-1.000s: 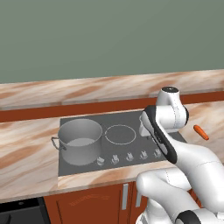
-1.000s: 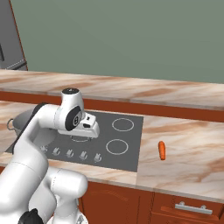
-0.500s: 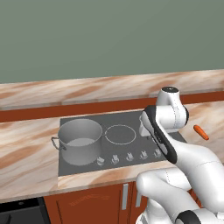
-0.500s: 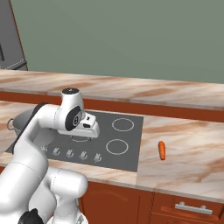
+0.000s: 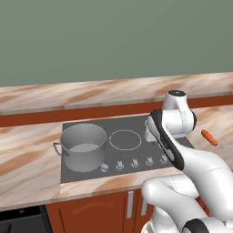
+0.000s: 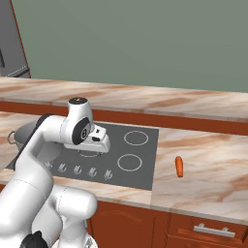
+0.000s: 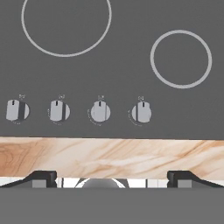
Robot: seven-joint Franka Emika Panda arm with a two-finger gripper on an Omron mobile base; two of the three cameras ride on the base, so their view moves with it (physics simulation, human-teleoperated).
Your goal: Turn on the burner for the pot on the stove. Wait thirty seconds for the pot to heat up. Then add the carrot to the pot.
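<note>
One carrot lies flat on counter, long axis front-to-back; end effector open.

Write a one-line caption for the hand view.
Open pincer hovers above the stove, its four silver knobs lined up below two ring markings.

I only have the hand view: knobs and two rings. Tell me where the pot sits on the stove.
Observer: The pot stands on the left end of the stove, behind the leftmost knobs.
Operator: Give me the carrot's position.
Observer: The carrot lies on the counter to the right of the stove, clear of it.
Operator: Report the claw.
Observer: The claw is open and holds nothing; it hangs above the stove's front edge, over the knob row.
</note>
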